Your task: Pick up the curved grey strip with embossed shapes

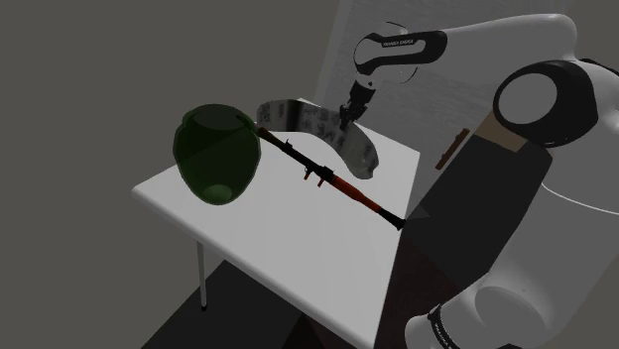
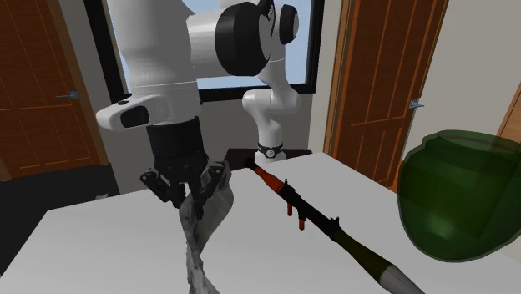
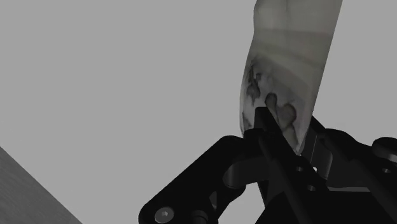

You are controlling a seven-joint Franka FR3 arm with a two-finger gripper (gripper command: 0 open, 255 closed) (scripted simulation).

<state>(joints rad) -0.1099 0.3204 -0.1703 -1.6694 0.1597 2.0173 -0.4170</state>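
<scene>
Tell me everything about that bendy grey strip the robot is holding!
The strip is a long, pale grey band bent in an arch, with dark embossed shapes on it, one rather like a heart. The black gripper is shut on it partway along. It arches over the white table beside the launcher. Whether its ends touch the table, I cannot tell.

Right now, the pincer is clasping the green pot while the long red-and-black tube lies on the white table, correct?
Not quite. The pincer is clasping the curved grey strip, not the green pot, as the second exterior view shows. The long red-and-black tube does lie on the white table.
</scene>
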